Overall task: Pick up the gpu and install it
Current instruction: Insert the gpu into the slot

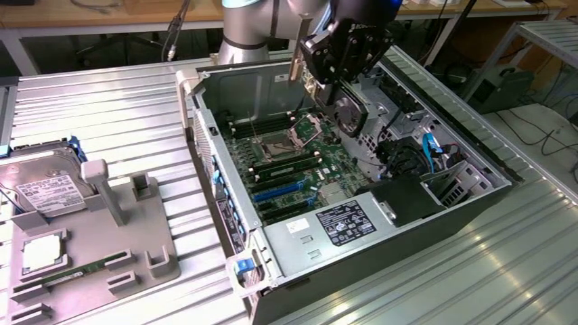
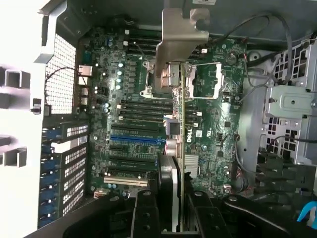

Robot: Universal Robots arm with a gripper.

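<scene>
So the gpu [image 1: 348, 114] is up in the air over the open case [image 1: 208, 135], hanging above the socket [image 1: 271, 143] end of the board [image 1: 298, 162] and, as far as we can see, not touching anything in there. The gripper [image 1: 342, 71] has it clamped, jaws closed down onto the card's thickness with nothing else in them. In the wrist view we're looking right down the card's edge [image 2: 182, 124]. It runs straight out from the gripper [image 2: 173, 218], with the silver bracket [image 2: 181, 34] at the far end.

The bit that matters is that the card's long edge crosses the line of the blue slot [image 2: 136, 140] instead of running along it. We'd say it isn't lined up with a slot yet, though we wouldn't swear to the exact angle. From the exterior view the blue slot [image 1: 281, 193] sits further down the board, off toward the power supply [image 1: 348, 222] end of the case, so the card is over the wrong patch too.

Outside the case, on the exterior view's left, the hard drive [image 1: 40, 186] sits on the grey holder [image 1: 99, 250], well apart from all this.
</scene>
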